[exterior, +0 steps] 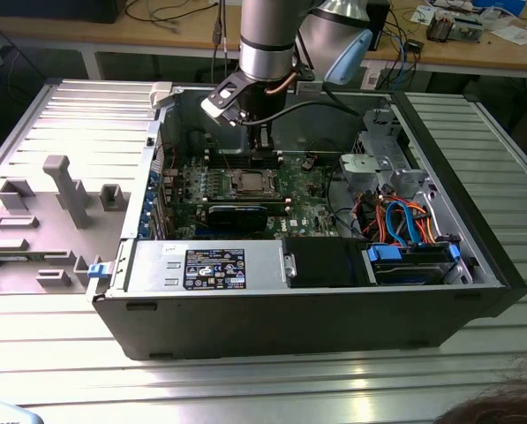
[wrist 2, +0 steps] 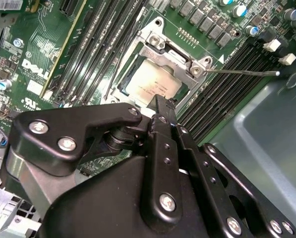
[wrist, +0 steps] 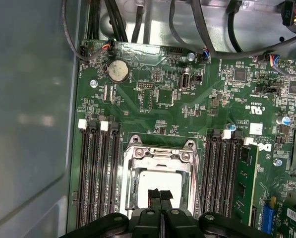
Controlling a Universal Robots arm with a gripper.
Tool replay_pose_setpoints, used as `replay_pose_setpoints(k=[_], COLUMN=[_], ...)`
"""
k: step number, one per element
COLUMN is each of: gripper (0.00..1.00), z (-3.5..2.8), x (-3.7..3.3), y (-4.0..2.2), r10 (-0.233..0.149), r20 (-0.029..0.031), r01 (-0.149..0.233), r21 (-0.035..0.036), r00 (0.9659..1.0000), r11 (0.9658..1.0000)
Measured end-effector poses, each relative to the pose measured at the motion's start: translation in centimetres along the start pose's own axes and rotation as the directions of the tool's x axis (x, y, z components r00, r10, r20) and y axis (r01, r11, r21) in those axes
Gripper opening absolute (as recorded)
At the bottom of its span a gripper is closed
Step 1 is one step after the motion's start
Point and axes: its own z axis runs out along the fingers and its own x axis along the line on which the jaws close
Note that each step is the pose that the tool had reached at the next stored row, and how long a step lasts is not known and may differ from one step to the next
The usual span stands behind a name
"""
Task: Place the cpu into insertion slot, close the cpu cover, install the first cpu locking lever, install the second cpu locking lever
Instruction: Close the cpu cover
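Note:
The cpu point(wrist: 148, 179) lies in the insertion slot point(exterior: 249, 183) on the green motherboard, its pale metal face showing. The silver cpu cover point(wrist: 157, 157) lies flat over it, framing the chip through its cut-out centre, as the second wrist view also shows of the cpu point(wrist 2: 148, 85) and the cover point(wrist 2: 173, 51). One thin locking lever point(wrist 2: 242, 72) sticks out sideways from the socket, unlatched. My gripper point(wrist: 160, 193) is shut with nothing between its black fingers, its tips right over the cpu's near edge. Whether they touch it I cannot tell.
Long black memory slots point(wrist: 98, 173) flank the socket on both sides. The case's grey wall point(wrist: 33, 109) rises close by. A black card point(exterior: 238, 215), a drive cage with blue and orange cables point(exterior: 404, 221) and a grey box point(exterior: 206, 265) crowd the case.

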Motion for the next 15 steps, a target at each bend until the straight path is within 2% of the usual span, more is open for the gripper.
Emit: replay_pose_setpoints(k=[15], gripper=[0.11], z=[0.05], x=[0.09], y=[-0.98], r10=[0.0], r20=[0.0], r01=[0.0], r21=[0.0], r00=[1.0], r11=[1.0])
